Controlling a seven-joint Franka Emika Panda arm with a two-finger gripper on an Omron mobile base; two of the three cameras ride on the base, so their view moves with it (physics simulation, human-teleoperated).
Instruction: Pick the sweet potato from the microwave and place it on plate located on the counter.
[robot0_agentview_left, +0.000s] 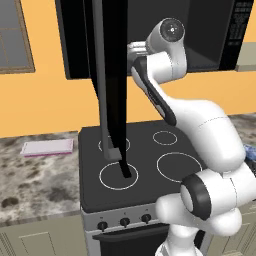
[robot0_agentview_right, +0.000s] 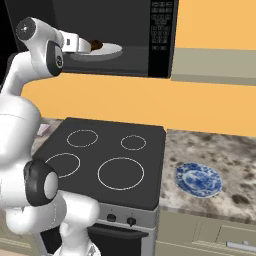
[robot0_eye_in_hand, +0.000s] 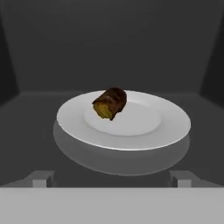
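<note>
The two-finger gripper (robot0_eye_in_hand: 112, 180) reaches into the open black box-shaped microwave (robot0_agentview_right: 150, 55), its fingertips (robot0_eye_in_hand: 40, 178) spread wide apart with nothing between them. Just ahead, apart from the tips, the small brown mottled sweet potato (robot0_eye_in_hand: 110, 103) lies left of centre on a plain white round dish (robot0_eye_in_hand: 166, 127), with bare rim all around it and dark cavity walls well clear on both sides. The button panel (robot0_agentview_right: 162, 25) shows small markings too blurred to read. Below, right of the black glass stovetop (robot0_agentview_right: 145, 190), the blue-patterned round plate (robot0_agentview_right: 198, 179) sits on the speckled stone counter (robot0_agentview_right: 225, 155), open surface around it.
</note>
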